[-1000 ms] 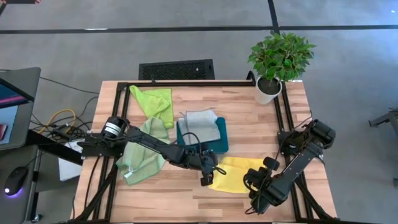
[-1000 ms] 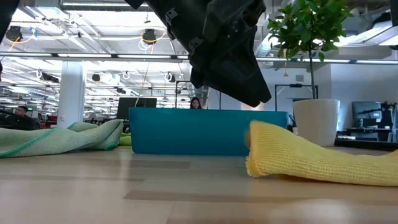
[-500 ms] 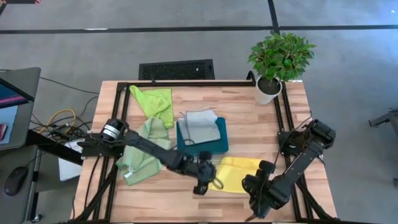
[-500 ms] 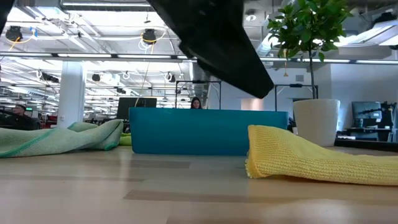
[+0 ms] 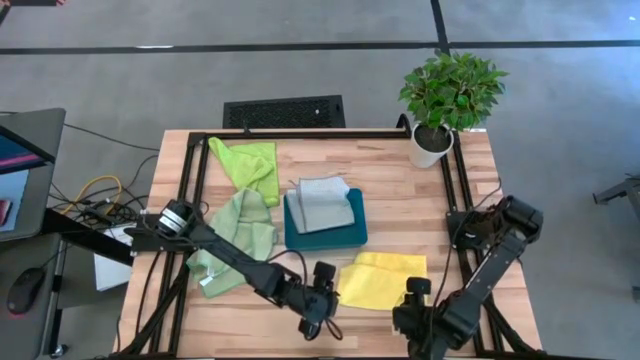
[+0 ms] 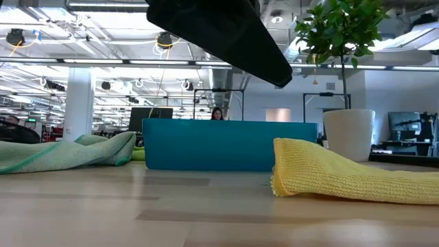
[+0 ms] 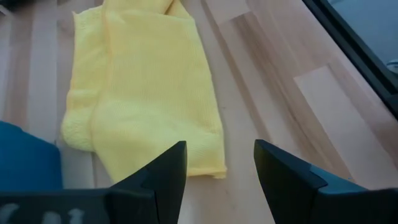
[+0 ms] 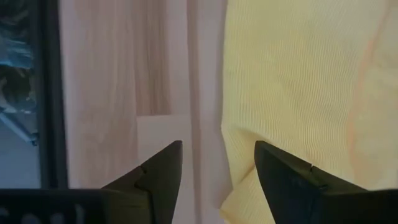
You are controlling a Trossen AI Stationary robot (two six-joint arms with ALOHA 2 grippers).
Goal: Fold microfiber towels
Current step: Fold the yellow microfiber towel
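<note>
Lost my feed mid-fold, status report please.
Left gripper open, empty, off the yellow towel. Right gripper open, empty, at its edge. Towel lies flat on the table; nothing in the way.

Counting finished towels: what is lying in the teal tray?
A folded light grey towel lies in the teal tray, reaching past its far edge; bare tray shows along the near side. Whether anything lies beneath the towel cannot be seen, since it covers most of the tray.

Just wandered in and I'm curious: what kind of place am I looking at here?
Probably a robotics lab in an open-plan office: a framed wooden table with towels, bare ceiling ducts and strip lights overhead, and desk monitors in the background.
</note>
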